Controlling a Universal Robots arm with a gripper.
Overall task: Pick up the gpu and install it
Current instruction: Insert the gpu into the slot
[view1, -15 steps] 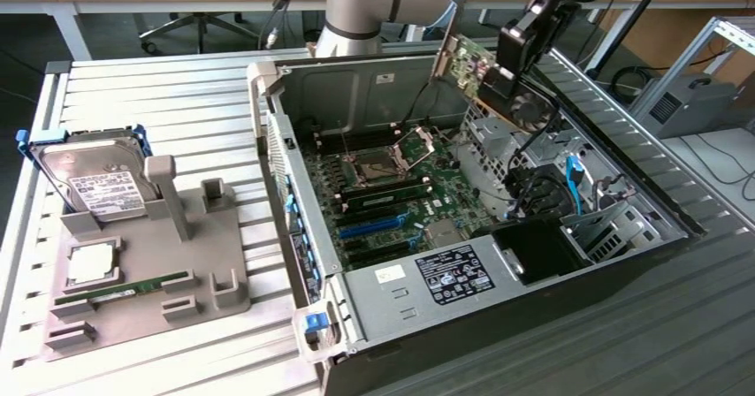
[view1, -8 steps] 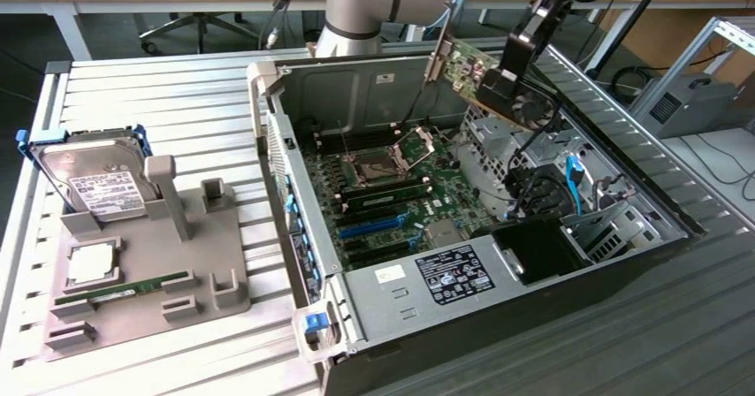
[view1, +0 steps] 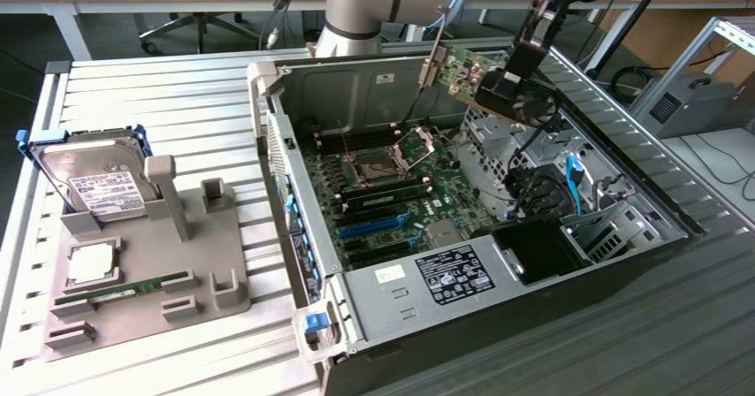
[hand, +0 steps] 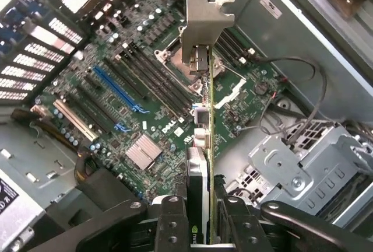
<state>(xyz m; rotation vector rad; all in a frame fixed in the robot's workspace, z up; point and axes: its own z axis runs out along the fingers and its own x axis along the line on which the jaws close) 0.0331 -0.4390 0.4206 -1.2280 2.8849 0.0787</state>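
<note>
The gpu (view1: 490,79) is a green circuit card with a black fan and a silver end bracket. It hangs in the air above the open computer case (view1: 354,312), over the motherboard (view1: 390,193). My gripper (view1: 510,88) is shut on the card near its fan end. In the wrist view the gpu (hand: 205,147) shows edge-on between the two fingers (hand: 172,223), with its silver bracket (hand: 205,24) pointing away toward the motherboard (hand: 134,100). The blue expansion slots (hand: 113,88) lie below and to one side of the card.
A grey fixture tray (view1: 141,272) on the exterior view's left holds a hard drive (view1: 95,184), a CPU (view1: 92,263) and a RAM stick (view1: 124,287). Drive cages and cables (view1: 554,193) crowd the case's right side. The case walls rise around the board.
</note>
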